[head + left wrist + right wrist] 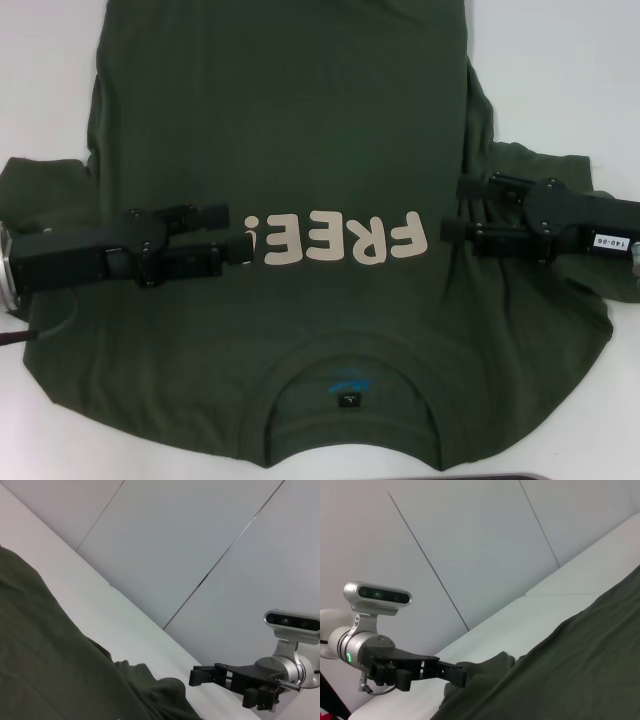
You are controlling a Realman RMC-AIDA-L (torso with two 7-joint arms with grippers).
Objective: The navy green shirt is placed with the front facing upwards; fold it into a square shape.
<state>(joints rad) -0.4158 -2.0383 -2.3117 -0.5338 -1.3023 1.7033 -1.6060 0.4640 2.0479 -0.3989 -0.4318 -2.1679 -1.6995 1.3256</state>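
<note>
Shirt [300, 130] flat on bench [560, 70], unfolded. Left gripper [237, 232], right gripper [452, 208] over chest, both spread, empty. Next, likely: grasp sleeve edges.

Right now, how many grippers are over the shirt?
2. The left gripper hangs open beside the "FREE" lettering; the right gripper is open at the navy green shirt's right side, by the sleeve.
</note>
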